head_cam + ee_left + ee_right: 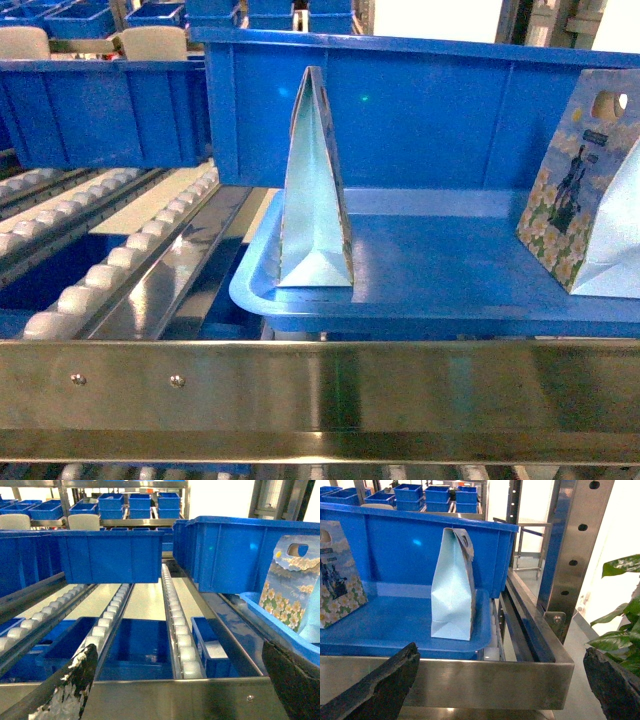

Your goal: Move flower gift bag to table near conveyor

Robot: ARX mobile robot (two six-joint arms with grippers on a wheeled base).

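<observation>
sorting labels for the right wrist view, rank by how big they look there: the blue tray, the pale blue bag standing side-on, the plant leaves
1. blue tray, spans most of the frame width.
2. pale blue bag.
3. plant leaves, cut by the frame edge and farther back, so their place against the bag is unsure.

A steel front rail (320, 385) is set across the near edge of the conveyor (120, 270). Behind it, open floor of the blue tray (450, 270) is left between two upright gift bags, one at the left (315, 190) and one near the middle. The back is closed by a tall blue bin wall (430, 110). The right side is bounded by a steel post (575, 545).
</observation>
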